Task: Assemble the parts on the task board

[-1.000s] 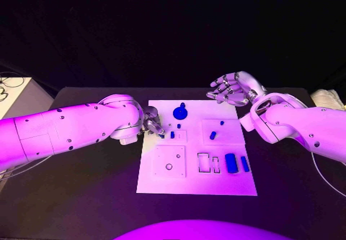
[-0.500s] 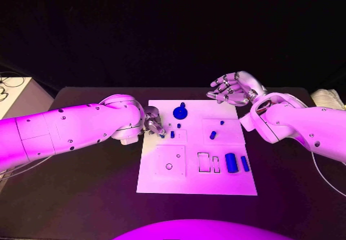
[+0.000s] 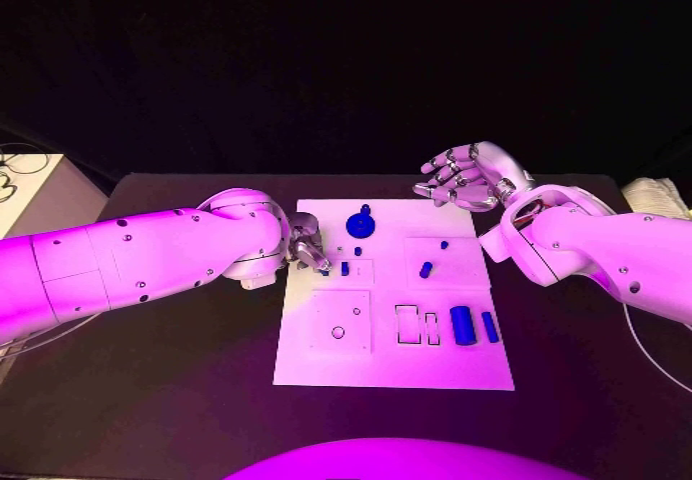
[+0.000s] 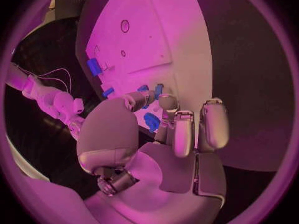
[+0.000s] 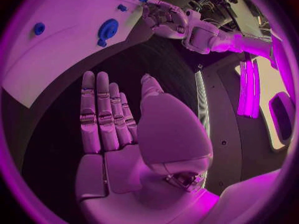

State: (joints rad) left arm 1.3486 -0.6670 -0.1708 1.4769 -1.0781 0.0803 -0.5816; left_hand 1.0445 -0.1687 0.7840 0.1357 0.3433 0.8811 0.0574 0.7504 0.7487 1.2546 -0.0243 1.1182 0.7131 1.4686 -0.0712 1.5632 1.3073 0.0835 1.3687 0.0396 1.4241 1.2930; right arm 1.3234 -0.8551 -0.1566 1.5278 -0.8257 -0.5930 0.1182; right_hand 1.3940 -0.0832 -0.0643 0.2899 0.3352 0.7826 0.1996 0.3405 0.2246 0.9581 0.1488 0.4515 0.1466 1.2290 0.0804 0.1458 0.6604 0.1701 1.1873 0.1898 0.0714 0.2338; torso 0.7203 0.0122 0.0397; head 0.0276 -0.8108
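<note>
Head view: nothing is seen to have moved since the earlier frames. The left hand is held at the task board's left edge, beside a small blue peg. The right hand is held spread and empty past the far right corner.

Left wrist view: the left hand's fingertips are curled close around the blue peg; whether it is gripped cannot be told.

Right wrist view: the right hand is seen flat, fingers extended, holding nothing, over the black table.

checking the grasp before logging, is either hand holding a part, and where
The left hand pinches a small blue part by its end between its fingers. The right hand holds nothing.

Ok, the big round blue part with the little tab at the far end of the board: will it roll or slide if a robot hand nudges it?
The round blue part lies flat on the task board, so it would probably slide rather than roll. It looks rigid and likely light, like moulded plastic. The board looks smooth, so a side push may spin it about its tab.
</note>
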